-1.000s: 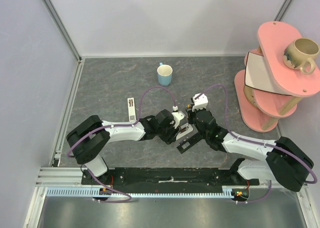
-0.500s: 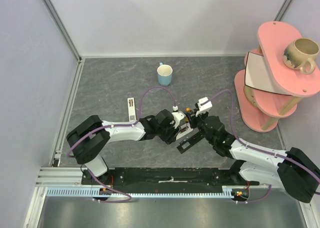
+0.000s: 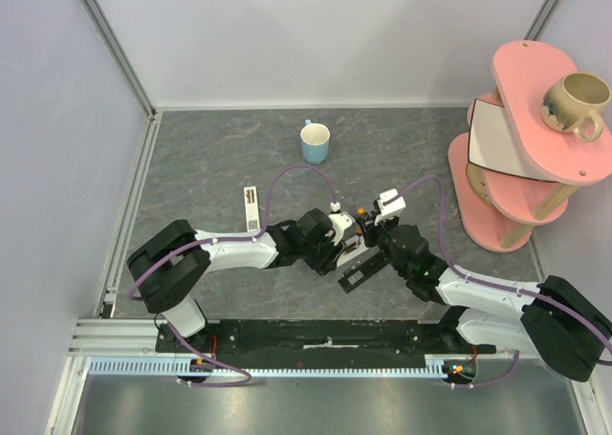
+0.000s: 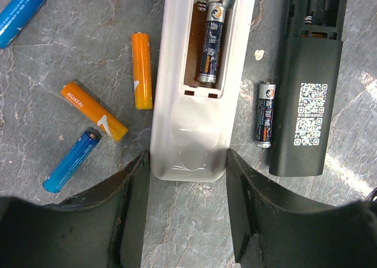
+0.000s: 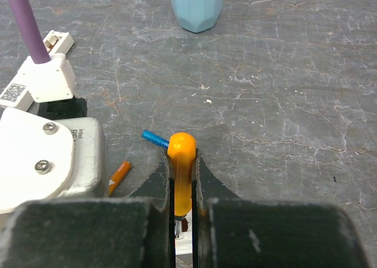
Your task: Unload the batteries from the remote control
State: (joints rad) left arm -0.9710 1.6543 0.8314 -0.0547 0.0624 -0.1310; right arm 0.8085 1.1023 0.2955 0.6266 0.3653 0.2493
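Nearly done, I judge: one dark cylindrical battery (image 4: 210,44) sits in the white plastic remote (image 4: 188,132), top centre of the left wrist view. The loose orange and blue cells (image 4: 141,70) lie to its left. My left gripper (image 4: 187,157) clamps that remote's lower end, and my right gripper (image 5: 182,162) pinches an orange-handled tool (image 5: 181,145).

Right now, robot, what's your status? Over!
Left end effector clamped on white remote. Right end effector shut on orange-handled tool, tip at the open bay. One dark battery inside; loose batteries beside it. Nothing blocking.
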